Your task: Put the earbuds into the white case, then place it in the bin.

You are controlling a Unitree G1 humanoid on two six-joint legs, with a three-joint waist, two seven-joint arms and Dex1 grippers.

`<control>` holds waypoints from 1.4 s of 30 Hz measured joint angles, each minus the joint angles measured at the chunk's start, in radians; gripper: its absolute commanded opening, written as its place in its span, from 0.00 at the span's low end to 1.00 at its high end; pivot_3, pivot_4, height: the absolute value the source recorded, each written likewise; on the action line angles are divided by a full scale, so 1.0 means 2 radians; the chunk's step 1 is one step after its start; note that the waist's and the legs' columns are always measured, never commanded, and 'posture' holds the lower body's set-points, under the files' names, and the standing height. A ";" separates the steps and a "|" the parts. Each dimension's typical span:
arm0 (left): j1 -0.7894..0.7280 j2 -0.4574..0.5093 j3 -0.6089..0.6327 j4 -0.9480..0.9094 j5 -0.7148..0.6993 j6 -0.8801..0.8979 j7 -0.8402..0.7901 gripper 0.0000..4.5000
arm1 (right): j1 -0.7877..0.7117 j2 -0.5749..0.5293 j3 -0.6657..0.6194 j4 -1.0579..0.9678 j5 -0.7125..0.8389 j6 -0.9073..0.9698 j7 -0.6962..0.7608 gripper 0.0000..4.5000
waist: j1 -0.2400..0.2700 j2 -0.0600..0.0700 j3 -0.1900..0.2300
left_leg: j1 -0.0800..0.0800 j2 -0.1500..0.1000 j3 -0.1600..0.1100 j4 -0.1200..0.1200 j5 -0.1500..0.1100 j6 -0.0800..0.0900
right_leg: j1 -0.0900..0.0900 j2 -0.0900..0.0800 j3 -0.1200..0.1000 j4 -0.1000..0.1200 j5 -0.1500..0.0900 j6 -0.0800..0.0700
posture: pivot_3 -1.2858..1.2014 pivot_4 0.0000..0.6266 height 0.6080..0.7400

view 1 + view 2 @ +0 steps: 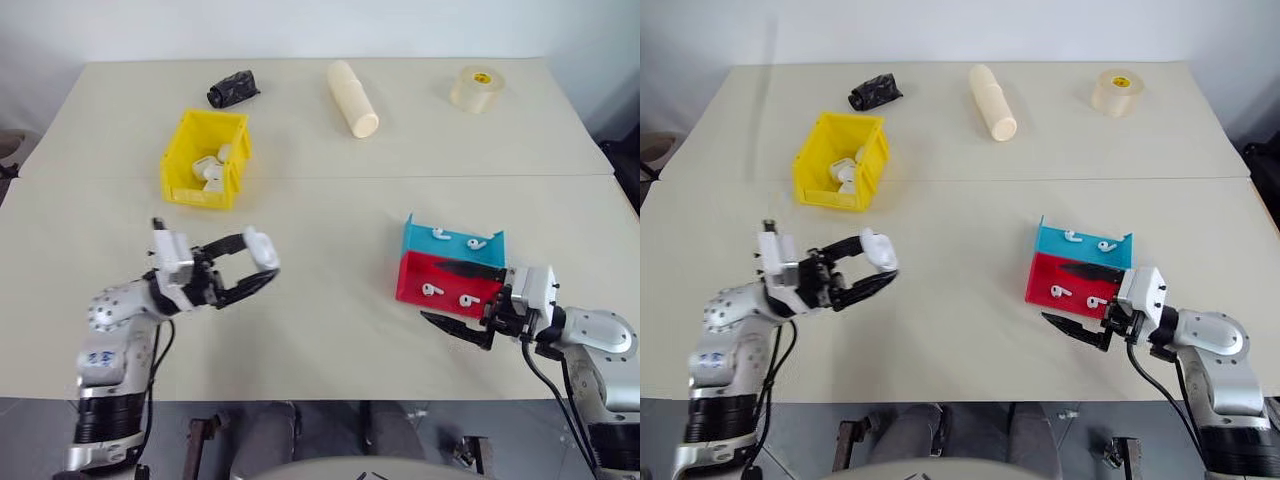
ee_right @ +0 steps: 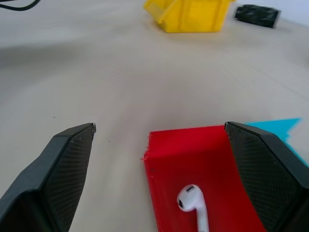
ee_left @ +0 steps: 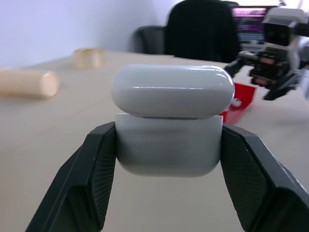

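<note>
Left wrist view, white case (image 3: 169, 123) upright, lid up, long axis spanning left pincer (image 3: 169, 159)

Pale beige surface (image 1: 320, 330), made of two tables pushed together, with a seam running left to right across the middle. Plain white wall (image 1: 300, 25) behind the far edge. Grey floor (image 1: 300, 430) below the near edge. Dark office chair (image 3: 203, 36) and a lit monitor (image 3: 251, 29) beyond, in soft even light.
</note>
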 measured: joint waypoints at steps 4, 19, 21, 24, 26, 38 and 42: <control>-0.017 -0.003 -0.039 0.011 0.007 -0.041 -0.034 0.62 | 0.060 0.007 -0.022 -0.052 0.001 0.003 -0.036 1.00 | 0.000 0.000 0.000 | 0.000 0.000 0.001 0.000 0.000 0.000 | 0.000 0.001 0.001 0.000 0.000 0.000 | 0.52 0.24 1.00; -0.071 -0.082 -0.100 0.077 -0.023 -0.092 -0.106 0.62 | 0.171 -0.017 -0.113 -0.123 0.013 0.025 -0.066 1.00 | 0.001 0.000 0.000 | 0.000 0.000 0.001 0.001 -0.001 0.001 | 0.001 0.001 0.002 -0.001 0.001 0.001 | 0.52 0.24 1.00; -0.073 -0.093 -0.105 0.089 -0.023 -0.095 -0.109 0.62 | 0.184 -0.019 -0.125 -0.127 0.011 0.031 -0.067 1.00 | 0.002 0.000 0.000 | 0.001 0.000 0.001 0.001 -0.001 0.001 | 0.001 0.002 0.002 -0.002 0.001 0.001 | 0.52 0.24 1.00; -0.085 -0.117 -0.120 0.124 -0.019 -0.110 -0.114 0.62 | 0.218 -0.050 -0.154 -0.142 -0.007 0.060 -0.072 1.00 | 0.004 0.001 0.000 | 0.000 -0.001 0.001 0.001 -0.001 0.002 | 0.002 0.001 0.002 -0.002 0.001 0.001 | 0.52 0.24 1.00; -0.086 -0.122 -0.130 0.136 -0.010 -0.120 -0.114 0.62 | 0.225 -0.058 -0.166 -0.149 -0.013 0.075 -0.073 1.00 | 0.004 0.000 0.000 | 0.000 -0.001 0.001 0.001 -0.001 0.002 | 0.002 0.001 0.002 -0.002 0.001 0.001 | 0.52 0.24 1.00; -0.084 -0.128 -0.163 0.139 0.010 -0.129 -0.107 0.62 | 0.109 -0.230 -0.115 -0.197 0.002 0.288 -0.071 1.00 | 0.004 0.000 0.000 | 0.000 0.000 0.001 0.001 -0.001 0.002 | 0.001 0.001 0.002 -0.002 0.001 0.001 | 0.52 0.24 1.00; -0.082 -0.125 -0.166 0.137 0.012 -0.129 -0.102 0.62 | 0.034 -0.279 -0.064 -0.201 0.012 0.359 -0.075 1.00 | 0.004 0.000 0.000 | 0.000 0.000 0.000 0.001 -0.001 0.002 | 0.001 0.001 0.001 -0.003 0.001 0.001 | 0.52 0.24 1.00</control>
